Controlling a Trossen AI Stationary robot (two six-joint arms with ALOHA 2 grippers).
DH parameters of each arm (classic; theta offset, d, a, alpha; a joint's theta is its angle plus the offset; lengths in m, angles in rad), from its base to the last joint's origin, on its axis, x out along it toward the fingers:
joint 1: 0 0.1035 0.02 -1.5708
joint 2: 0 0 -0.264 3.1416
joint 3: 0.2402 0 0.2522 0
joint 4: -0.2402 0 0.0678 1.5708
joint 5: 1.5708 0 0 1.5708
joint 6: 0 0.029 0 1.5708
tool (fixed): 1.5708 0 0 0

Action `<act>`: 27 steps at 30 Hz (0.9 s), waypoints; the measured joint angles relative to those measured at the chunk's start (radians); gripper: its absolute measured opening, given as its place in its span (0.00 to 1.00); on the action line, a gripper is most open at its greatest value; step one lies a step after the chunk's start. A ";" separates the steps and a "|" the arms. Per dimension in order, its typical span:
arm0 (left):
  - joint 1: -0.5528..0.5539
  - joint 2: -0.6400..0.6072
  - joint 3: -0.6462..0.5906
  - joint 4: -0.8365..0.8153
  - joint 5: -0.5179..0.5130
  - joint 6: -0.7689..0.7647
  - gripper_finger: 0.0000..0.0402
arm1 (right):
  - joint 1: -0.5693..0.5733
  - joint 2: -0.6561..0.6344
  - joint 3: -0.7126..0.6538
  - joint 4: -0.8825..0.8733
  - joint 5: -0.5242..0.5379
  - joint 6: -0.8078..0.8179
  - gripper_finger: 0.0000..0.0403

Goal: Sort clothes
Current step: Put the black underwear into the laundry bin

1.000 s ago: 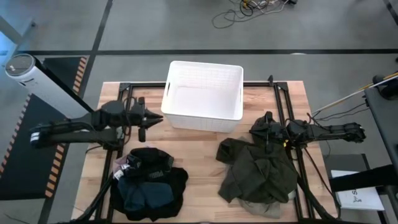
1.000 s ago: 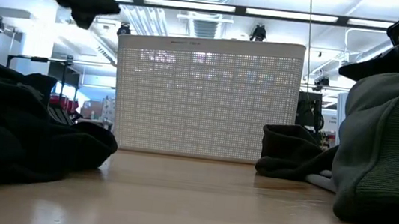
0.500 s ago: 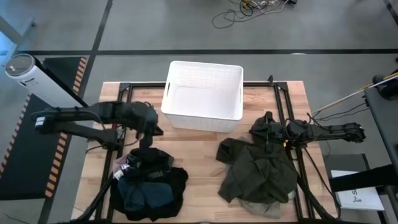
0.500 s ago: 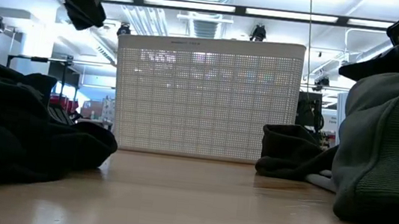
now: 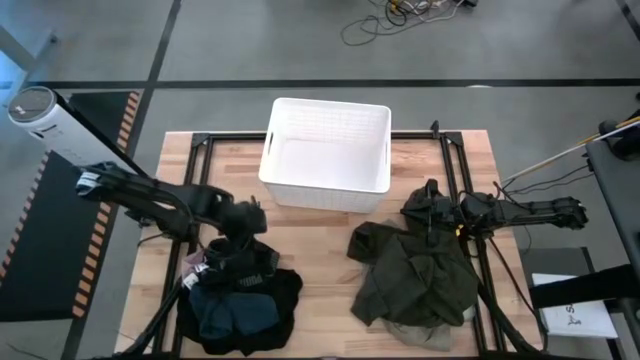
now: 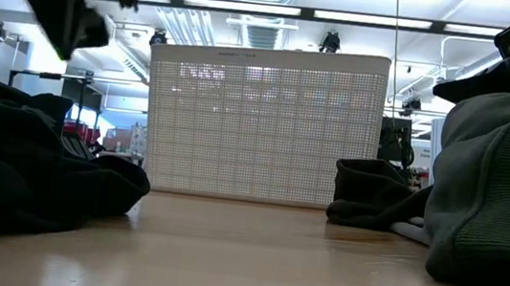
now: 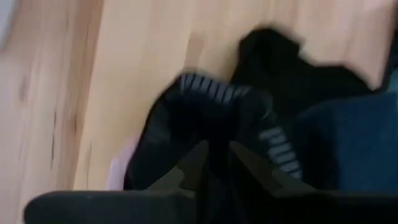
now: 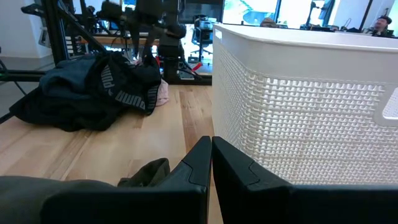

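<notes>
The left hand (image 5: 243, 222) hovers over the dark pile (image 5: 240, 295) at the tabletop's front-left corner, fingers (image 7: 193, 163) narrowly parted, holding nothing. Best to drop straight onto the black striped-cuff garment (image 7: 211, 109) on top and pinch one layer only. The right hand (image 5: 432, 213), fingers together, waits by the olive pile (image 5: 415, 275) front-right.

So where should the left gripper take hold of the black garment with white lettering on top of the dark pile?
Probably straight down onto the raised fold of the black garment with white lettering, nearest the left gripper. That ridge sits highest on the dark pile, so the fingers can pinch it alone.
</notes>
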 joint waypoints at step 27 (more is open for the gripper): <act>-0.045 0.340 -0.004 -0.060 0.006 -0.188 0.54 | 0.000 0.000 0.000 0.000 0.000 0.000 0.00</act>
